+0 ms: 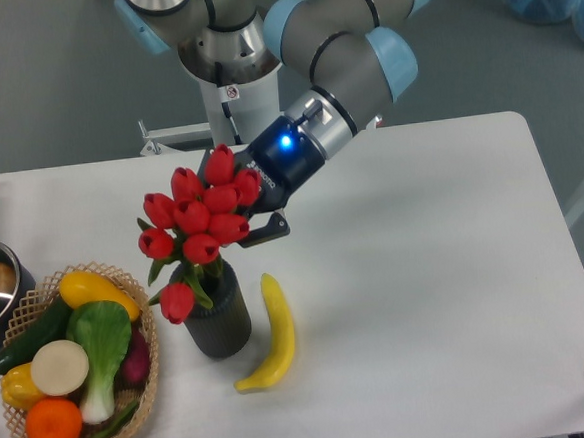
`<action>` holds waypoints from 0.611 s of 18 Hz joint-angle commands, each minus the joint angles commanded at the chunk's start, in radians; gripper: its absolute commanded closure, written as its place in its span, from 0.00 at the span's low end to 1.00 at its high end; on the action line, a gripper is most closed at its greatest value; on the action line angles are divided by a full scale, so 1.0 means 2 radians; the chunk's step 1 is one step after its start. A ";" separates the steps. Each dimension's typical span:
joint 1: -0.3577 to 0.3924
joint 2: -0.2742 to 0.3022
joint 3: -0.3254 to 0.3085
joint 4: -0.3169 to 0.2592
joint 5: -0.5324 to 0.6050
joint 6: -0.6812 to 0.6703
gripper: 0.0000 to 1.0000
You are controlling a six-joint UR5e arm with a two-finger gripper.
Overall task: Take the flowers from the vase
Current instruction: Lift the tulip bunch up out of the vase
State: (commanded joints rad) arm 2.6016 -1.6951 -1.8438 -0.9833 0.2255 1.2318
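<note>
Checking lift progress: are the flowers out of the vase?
Not yet: the flowers' stems still enter the upright vase's mouth; the gripper holds the bunch.

Grey arm (pixel 346 60) w/ blue caps, blue LED

Glossy, plastic-looking flowers (pixel 200 225) rise from the matt ribbed vase (pixel 217 314), beside a woven wicker basket (pixel 137 300).

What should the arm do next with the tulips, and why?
Probably lift a little further, straight up. The end effector is closed on the flowers, which sit high above the vase, but their green stems and leaves still reach down into its mouth. A sideways move now might tip the vase toward the banana lying close beside it.
</note>
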 joint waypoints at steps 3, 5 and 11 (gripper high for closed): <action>0.000 0.005 0.011 0.000 -0.007 -0.018 0.68; -0.001 0.005 0.025 0.000 -0.009 -0.038 0.68; -0.002 0.002 0.045 0.000 -0.010 -0.041 0.68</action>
State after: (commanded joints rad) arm 2.5970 -1.6904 -1.7534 -0.9833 0.2056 1.1490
